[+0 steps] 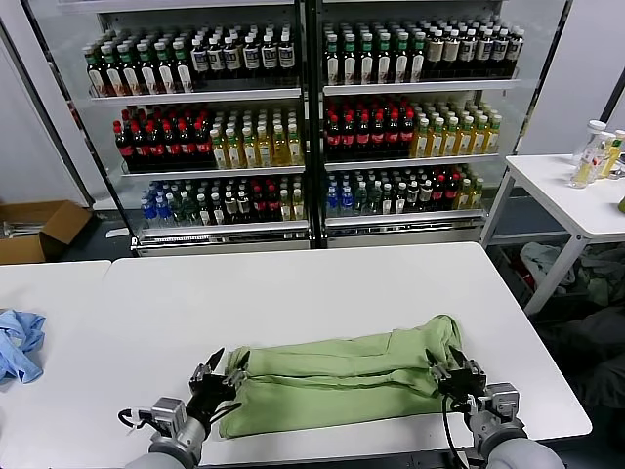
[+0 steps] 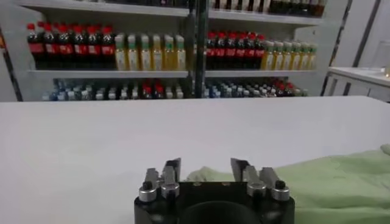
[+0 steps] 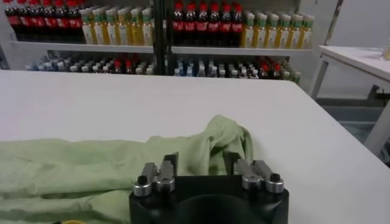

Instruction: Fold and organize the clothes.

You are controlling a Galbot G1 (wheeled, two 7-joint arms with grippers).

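1. Both grippers sit at the near edge of the white table [image 1: 293, 293], one at each end of the light green shirt [image 1: 342, 376]: the left gripper [image 1: 217, 366] at the shirt's left end, the right gripper [image 1: 456, 363] at its right end, each with fingers spread and nothing held between them
2. Folded into a long band, the shirt lies flat on the table with its long axis running left to right, spanning the gap between the two arms; its cloth reaches in front of each gripper, so neither arm is clearly the nearer
3. From the left wrist camera, the shirt [image 2: 329, 179] lies just ahead of the left gripper [image 2: 205, 167] and off to one side; from the right wrist camera, a bunched end of the shirt [image 3: 225, 137] rises right in front of the right gripper [image 3: 200, 161]
4. Count on the table: one green shirt, two grippers, and one crumpled light blue cloth [image 1: 18, 344] lying well apart at the far left
5. Behind the table stand two glass-fronted bottle coolers [image 1: 308, 117], and a side table [image 1: 576, 195] at right carries a few bottles
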